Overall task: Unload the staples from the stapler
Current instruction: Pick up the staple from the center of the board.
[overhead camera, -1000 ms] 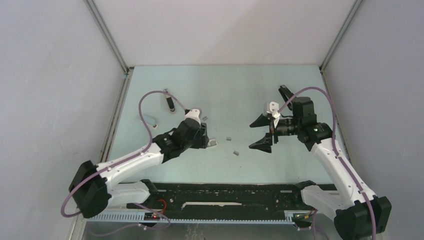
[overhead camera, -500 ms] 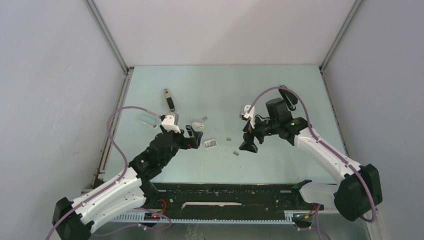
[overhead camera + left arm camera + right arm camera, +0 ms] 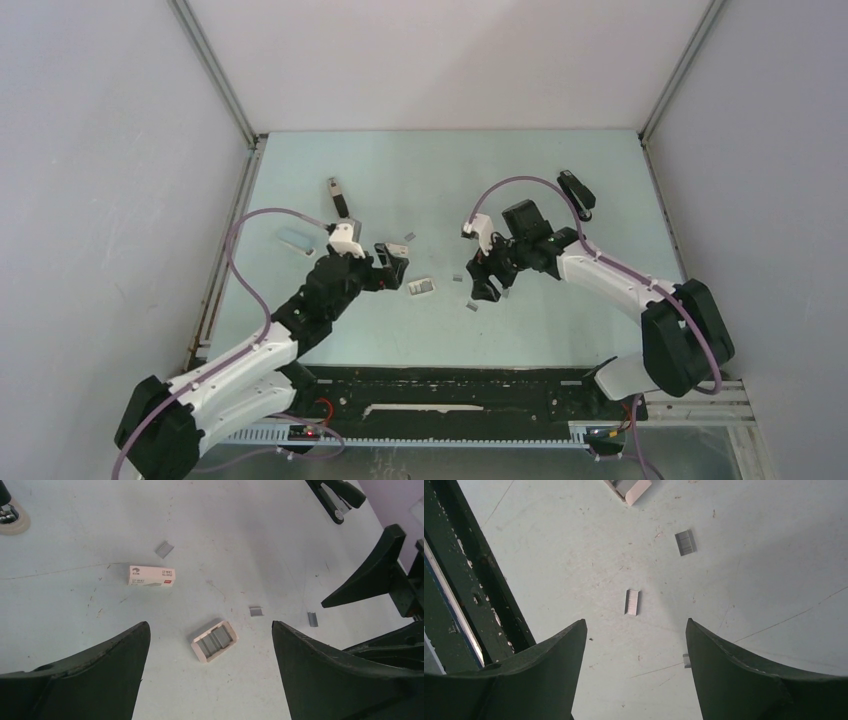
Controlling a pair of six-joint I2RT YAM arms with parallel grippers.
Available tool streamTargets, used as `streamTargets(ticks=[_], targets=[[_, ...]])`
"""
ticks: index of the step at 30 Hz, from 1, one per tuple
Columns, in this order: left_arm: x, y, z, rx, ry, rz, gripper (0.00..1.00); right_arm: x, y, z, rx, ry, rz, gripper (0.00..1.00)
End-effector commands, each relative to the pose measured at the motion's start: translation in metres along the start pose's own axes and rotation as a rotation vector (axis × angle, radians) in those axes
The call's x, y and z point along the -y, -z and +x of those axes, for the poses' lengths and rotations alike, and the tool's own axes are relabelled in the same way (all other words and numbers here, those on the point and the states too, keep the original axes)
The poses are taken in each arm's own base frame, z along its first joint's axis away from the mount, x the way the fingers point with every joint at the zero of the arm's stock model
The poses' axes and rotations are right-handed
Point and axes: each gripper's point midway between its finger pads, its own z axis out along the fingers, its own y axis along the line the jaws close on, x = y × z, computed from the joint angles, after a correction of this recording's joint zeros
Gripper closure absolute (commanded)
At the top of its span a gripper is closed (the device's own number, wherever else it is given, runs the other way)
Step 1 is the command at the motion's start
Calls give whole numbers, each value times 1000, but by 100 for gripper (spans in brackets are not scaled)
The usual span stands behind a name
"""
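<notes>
Table (image 3: pixel 749 580): staples (image 3: pixel 632 602) lie just before right pincer (image 3: pixel 636 625).

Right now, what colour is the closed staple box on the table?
The closed staple box is white with red printing, clearest in the left wrist view.

Black stapler (image 3: pixel 575 190) far right; loose staples (image 3: pixel 632 602)

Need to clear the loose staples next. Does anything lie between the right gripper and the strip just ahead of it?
Nothing visible does. The staple strip lies alone on the table, facing the open right gripper; a second strip and the box tray lie farther off.
</notes>
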Motion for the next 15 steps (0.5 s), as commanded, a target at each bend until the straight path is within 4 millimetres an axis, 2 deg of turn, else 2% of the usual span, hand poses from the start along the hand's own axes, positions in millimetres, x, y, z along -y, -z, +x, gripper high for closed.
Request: streamTargets(ticks=[1,4,6,10,15], targets=[[4,-11,-9,28,37,74,4,5,2,-25,40,12,21,19],[7,-24,-26,23,19,98,4,4,0,-25,29,12,5,19],[10,-36,-31,-27,2,110,4,4,2,-25,19,28,-1,19],[13,-60,-28,-159,-5,127,8,-3,11,-25,9,75,-45,17],[-2,-71,-30,-213,-46,64,8,-2,22,-28,42,77,-64,16]])
